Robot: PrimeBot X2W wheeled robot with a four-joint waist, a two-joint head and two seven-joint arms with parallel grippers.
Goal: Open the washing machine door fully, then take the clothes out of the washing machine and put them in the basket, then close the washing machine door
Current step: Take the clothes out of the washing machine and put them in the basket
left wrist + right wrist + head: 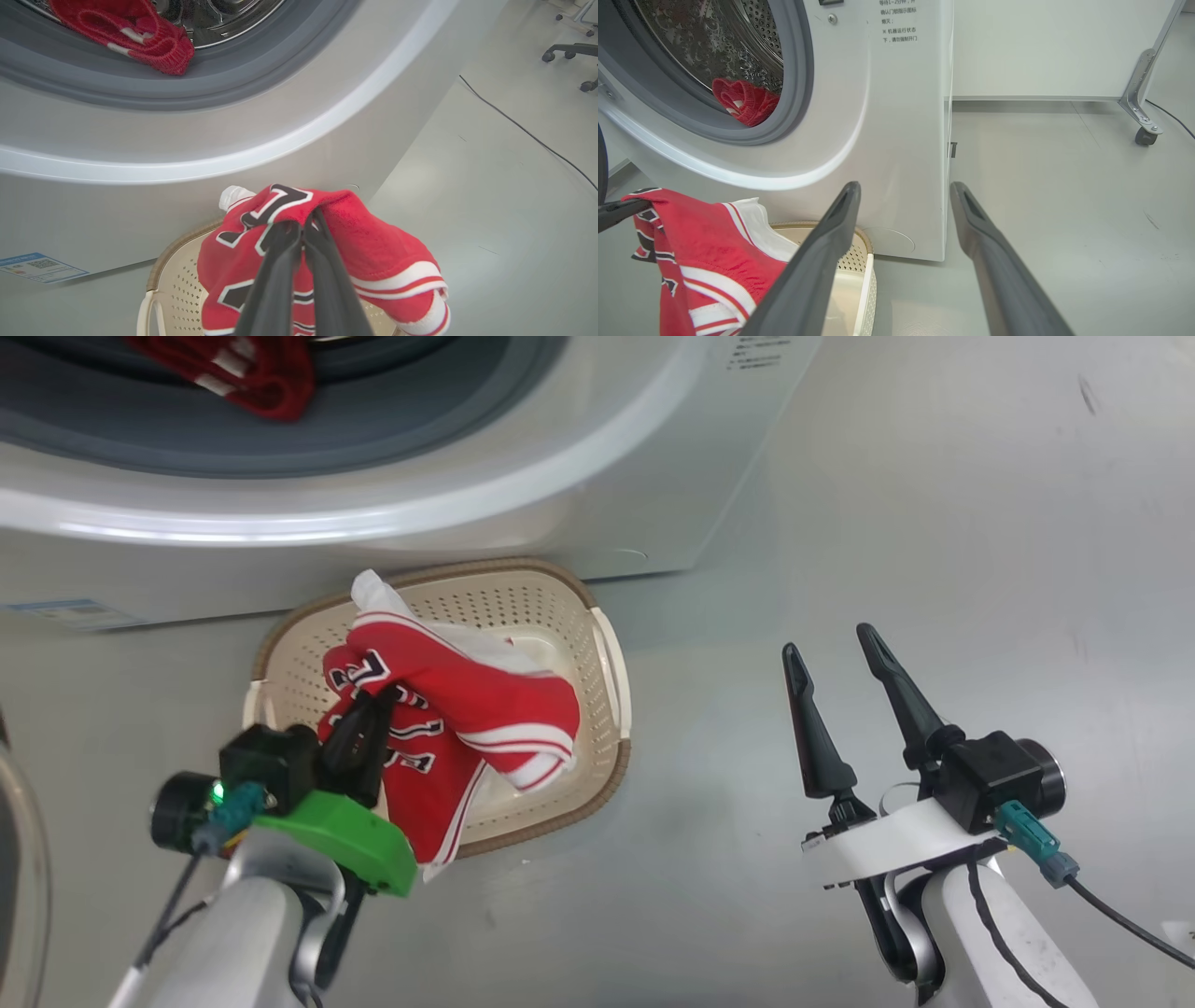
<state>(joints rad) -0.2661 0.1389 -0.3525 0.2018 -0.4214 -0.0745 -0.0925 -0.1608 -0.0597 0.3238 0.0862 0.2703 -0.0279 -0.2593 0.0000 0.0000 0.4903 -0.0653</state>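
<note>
A dark "7" on the clothes (373,242); small Chinese print (899,29) — barely legible — on the washing machine (896,140).

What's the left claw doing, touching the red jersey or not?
Touching. Left wrist view shows the left claw pinched shut on the red jersey, fabric draping around its tips.

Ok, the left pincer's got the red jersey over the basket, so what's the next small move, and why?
Probably open the left pincer and let the red jersey drop. It hangs pinched in the shut fingers, mostly over the basket, so a release should land it inside. That would free the arm for the other red garment lying in the drum.
</note>
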